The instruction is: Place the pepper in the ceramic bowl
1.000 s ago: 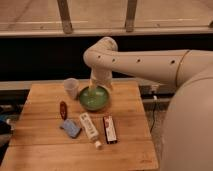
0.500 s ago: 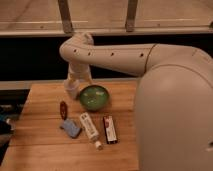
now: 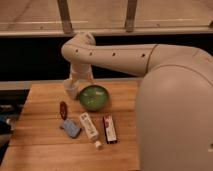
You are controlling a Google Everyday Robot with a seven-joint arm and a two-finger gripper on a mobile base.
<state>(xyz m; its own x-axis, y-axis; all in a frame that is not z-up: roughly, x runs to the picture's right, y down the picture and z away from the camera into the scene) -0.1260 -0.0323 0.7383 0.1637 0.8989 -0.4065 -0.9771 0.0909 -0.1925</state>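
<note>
Gripper hangs at the end of the arm in the upper left part of the table, right over the small pale cup and just left of the ceramic bowl. From my screen its jaws stand wide apart and I see nothing carried in them; I cannot tell whether it touches the cup. The arm's big white body fills the right side of the frame, with its elbow bent high at upper centre-left.

The pepper lies flat on the wooden table, below the cup and to the lower left of the bowl, apart from both. The bowl is green and glossy, and I see nothing inside it.

Lower down, in a loose row across the centre of the frame, I have a blue object, a white tube lying at a slant, and a red-and-white packet just to the tube's right.
</note>
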